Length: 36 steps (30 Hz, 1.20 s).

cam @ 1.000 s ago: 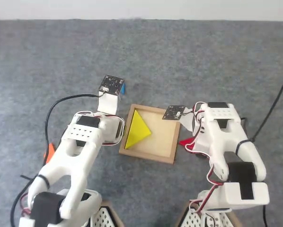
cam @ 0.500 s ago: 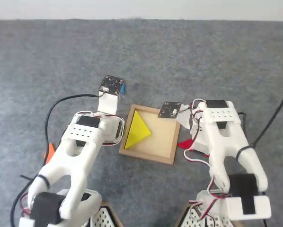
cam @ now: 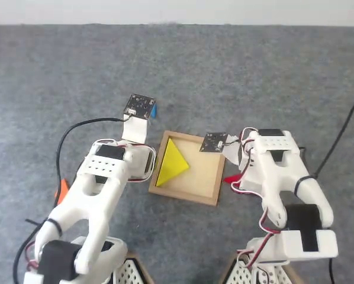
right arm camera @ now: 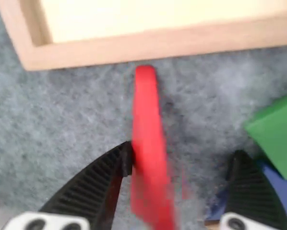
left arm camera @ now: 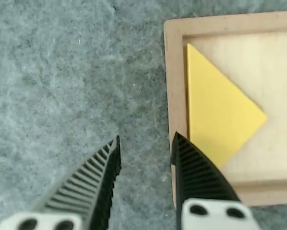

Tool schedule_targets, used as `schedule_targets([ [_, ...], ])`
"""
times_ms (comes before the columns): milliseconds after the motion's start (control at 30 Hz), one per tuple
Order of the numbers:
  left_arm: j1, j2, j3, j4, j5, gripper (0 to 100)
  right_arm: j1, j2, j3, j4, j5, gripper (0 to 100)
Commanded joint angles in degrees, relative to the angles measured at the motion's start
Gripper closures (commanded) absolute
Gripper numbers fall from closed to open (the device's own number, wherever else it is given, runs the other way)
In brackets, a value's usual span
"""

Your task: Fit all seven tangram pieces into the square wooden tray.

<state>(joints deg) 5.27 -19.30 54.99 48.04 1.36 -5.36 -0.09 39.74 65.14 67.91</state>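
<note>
Either side of the wooden tray (cam: 186,197), my left arm (cam: 100,177) and right arm (cam: 277,171) are white shells with black joint blocks. They carry ribbed black fingers (left arm camera: 196,172), dark wrist boards (cam: 140,106) and red-white wires (cam: 264,220).

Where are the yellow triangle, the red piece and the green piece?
yellow triangle (left arm camera: 215,115), left wrist view, middle of its face.
red piece (right arm camera: 146,120), right wrist view, middle of its length.
green piece (right arm camera: 275,134), right wrist view, its visible part.

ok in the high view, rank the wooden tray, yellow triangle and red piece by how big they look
1. wooden tray, clearly the largest
2. yellow triangle, lying inside the tray
3. red piece, the smallest as seen, but it is partly covered, so its full size is unsure
</note>
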Motion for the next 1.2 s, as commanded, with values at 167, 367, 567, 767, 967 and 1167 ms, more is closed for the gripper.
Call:
schedule_targets([
  [167,0.0,-0.3,-0.1,-1.0,0.3,82,0.5,-0.2,-1.8,-1.3,1.1,69.2],
  [367,0.0,-0.3,-0.1,-1.0,0.3,82,0.8,-0.2,-1.6,-2.4,1.1,89.5],
  [567,0.0,-0.3,-0.1,-1.0,0.3,82,1.1,-0.3,-1.8,-2.4,-0.4,88.6],
  [767,0.0,-0.3,-0.1,-0.9,0.2,82,1.5,-5.4,-2.2,-0.1,-2.7,88.7],
  [967,0.0,-0.3,-0.1,-0.9,0.2,82,1.5,-15.7,-2.5,4.9,-5.8,88.3],
  [1167,0.0,-0.4,0.3,-0.9,0.2,82,-4.6,-19.6,-8.7,13.1,-18.9,88.3],
])
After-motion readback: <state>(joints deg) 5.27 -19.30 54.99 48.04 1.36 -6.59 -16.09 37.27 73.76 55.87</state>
